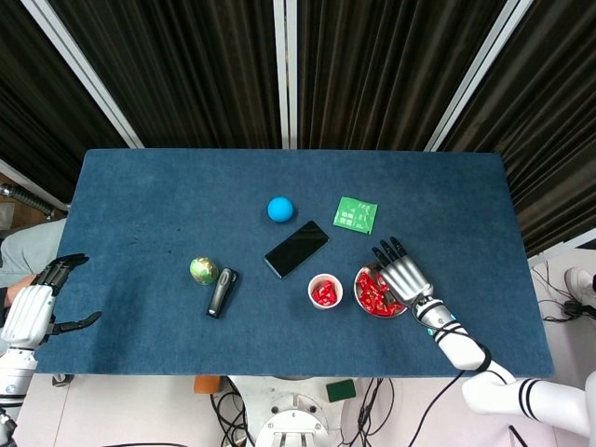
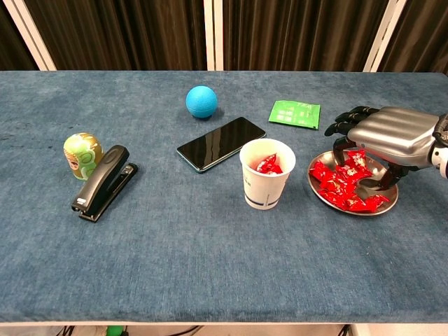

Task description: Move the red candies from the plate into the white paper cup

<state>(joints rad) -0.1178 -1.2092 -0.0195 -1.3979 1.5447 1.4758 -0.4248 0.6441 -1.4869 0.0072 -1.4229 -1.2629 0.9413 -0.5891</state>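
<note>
Red candies (image 2: 342, 183) lay heaped on the plate (image 2: 386, 199), right of the white paper cup (image 2: 267, 173), beneath the right robot hand (image 2: 387, 134), whose curled-down fingers' hold could not be told.

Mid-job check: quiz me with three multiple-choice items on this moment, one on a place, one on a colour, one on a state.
1. What lies directly behind the white paper cup?
A. stapler
B. black phone
C. blue ball

2. What colour is the flat packet behind the plate?
A. green
B. yellow
C. white

3. How does the right hand stand?
A. resting on the phone
B. over the cup, dropping candy
C. over the plate, fingers down among the red candies

Answers:
1 B, the black phone sits just beyond the cup.
2 A, it is plainly green.
3 C, its fingertips reach down at the plate's far side.
</note>
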